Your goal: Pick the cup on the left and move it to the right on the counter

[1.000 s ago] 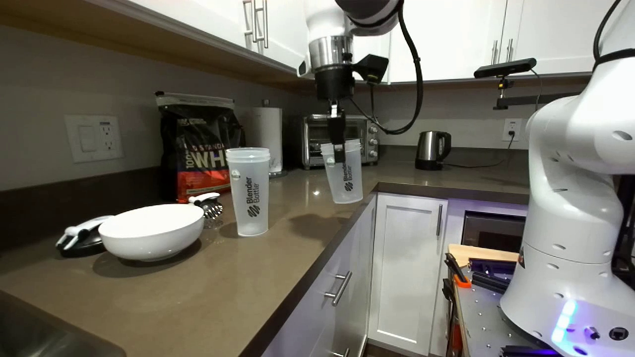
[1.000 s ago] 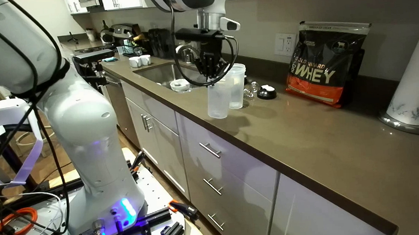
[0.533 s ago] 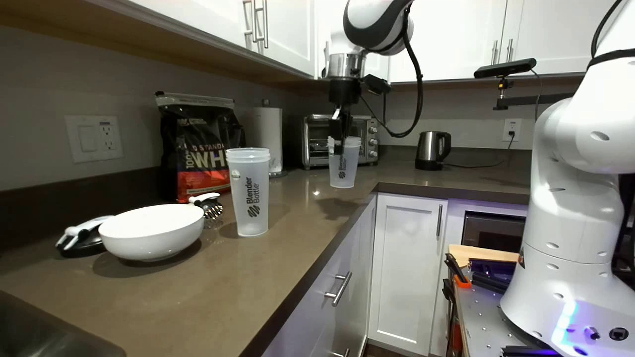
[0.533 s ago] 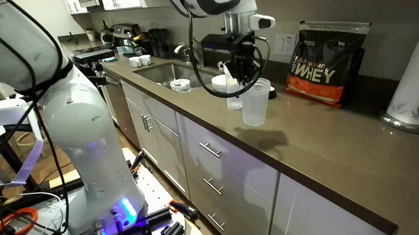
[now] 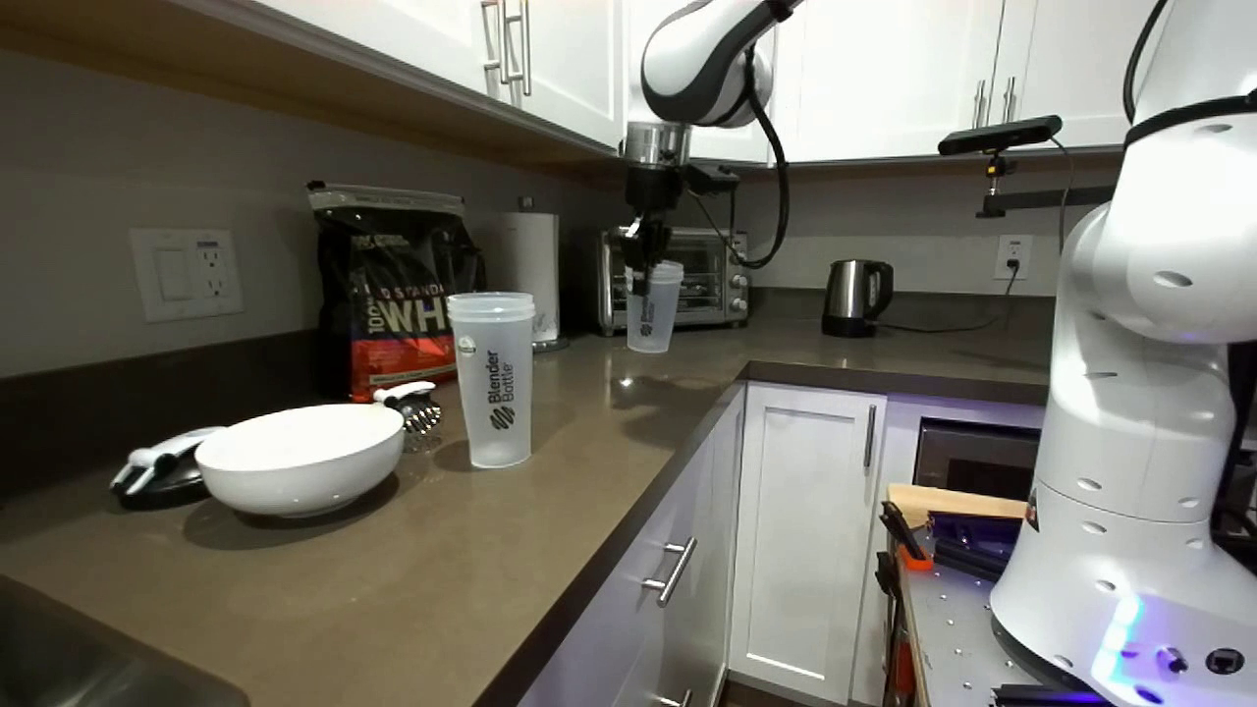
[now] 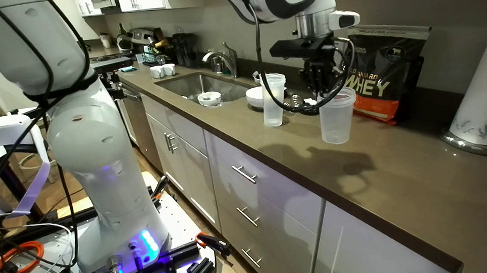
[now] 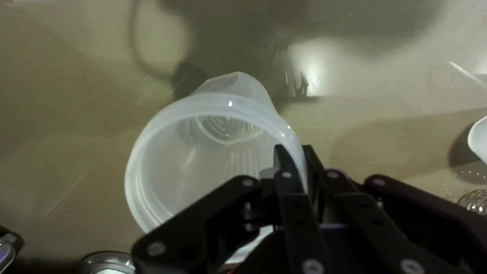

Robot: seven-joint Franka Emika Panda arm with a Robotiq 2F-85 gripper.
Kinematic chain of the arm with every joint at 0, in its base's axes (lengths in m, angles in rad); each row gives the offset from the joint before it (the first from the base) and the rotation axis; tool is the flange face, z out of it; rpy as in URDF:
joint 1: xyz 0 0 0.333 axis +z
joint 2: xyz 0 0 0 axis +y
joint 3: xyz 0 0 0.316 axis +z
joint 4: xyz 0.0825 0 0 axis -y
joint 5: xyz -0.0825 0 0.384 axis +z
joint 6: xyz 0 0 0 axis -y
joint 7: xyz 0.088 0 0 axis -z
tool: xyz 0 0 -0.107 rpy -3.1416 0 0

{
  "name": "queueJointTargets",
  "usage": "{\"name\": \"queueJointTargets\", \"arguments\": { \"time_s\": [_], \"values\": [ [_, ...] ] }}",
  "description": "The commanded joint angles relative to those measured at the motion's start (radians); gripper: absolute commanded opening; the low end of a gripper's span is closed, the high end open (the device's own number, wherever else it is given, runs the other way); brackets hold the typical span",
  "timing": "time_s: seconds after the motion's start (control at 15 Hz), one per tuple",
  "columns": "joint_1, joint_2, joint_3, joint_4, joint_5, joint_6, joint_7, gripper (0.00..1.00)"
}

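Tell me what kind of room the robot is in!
It looks like a kitchen. You can see a rectangular grey metal sink, a boxy silver metal toaster oven, and a shiny silver-and-black metal kettle.

Arm [image 6: 101, 150] extended, wrist [image 6: 313, 24] pointing down, fingers [image 7: 295, 213] pinched close

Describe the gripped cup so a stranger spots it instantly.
Start at the long brown-grey counter and find the black gripper above it. Pinched by its rim there is the translucent plastic cup. Unlike the similar Blender Bottle tumbler standing near the white bowl, it hangs above the counter.
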Motion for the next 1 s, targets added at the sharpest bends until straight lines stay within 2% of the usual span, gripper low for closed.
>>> {"name": "queueJointTargets", "arguments": {
  "time_s": [0.0, 0.4, 0.73, 0.93],
  "values": [
    [-0.018, 0.126, -0.011, 0.119, -0.013, 0.006, 0.018, 0.02],
    [-0.052, 0.287, -0.044, 0.239, 0.064, 0.001, -0.01, 0.02],
    [-0.115, 0.374, -0.038, 0.286, 0.26, 0.008, -0.055, 0.02],
    [-0.134, 0.401, -0.041, 0.312, 0.272, -0.001, -0.043, 0.02]
  ]
}}
